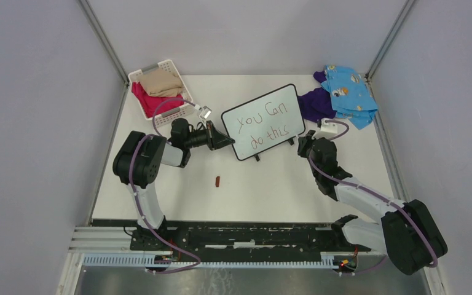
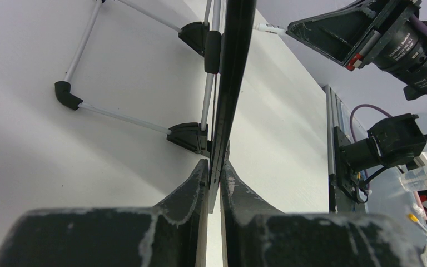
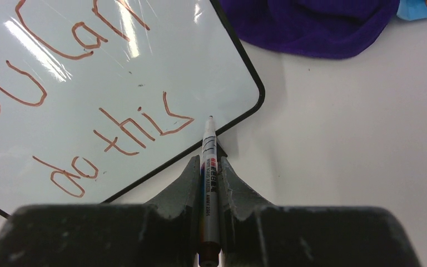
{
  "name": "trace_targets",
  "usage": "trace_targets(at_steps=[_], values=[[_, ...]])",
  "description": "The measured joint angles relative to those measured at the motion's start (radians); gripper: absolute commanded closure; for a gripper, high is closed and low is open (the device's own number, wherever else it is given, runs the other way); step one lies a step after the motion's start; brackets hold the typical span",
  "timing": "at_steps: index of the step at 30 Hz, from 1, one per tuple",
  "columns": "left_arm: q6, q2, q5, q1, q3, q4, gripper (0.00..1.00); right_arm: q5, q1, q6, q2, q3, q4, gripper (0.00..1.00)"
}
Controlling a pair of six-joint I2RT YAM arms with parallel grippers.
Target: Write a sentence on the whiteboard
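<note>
The whiteboard (image 1: 264, 120) stands on its feet between the two grippers, bearing the sentence (image 1: 263, 127) "you can do this" in two lines. The left gripper (image 1: 227, 140) is clamped on the whiteboard's left edge. The right gripper (image 1: 303, 140), at the whiteboard's lower right corner, grasps a marker (image 3: 208, 150) whose tip points at that corner.

The top view looks down from high on the near side over the whole worktop (image 1: 270, 193). The left wrist view sits close, edge-on to the whiteboard (image 2: 233, 67). The right wrist view faces its written side, close. All three share it.
</note>
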Motion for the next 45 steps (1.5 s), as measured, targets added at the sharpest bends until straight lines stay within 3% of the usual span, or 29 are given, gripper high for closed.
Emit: trace_targets(at_steps=[45], values=[[0.019, 0.0, -0.003, -0.005, 0.007, -0.037, 0.89, -0.041, -0.03, 0.024, 0.095, 0.034, 0.06, 1.0]])
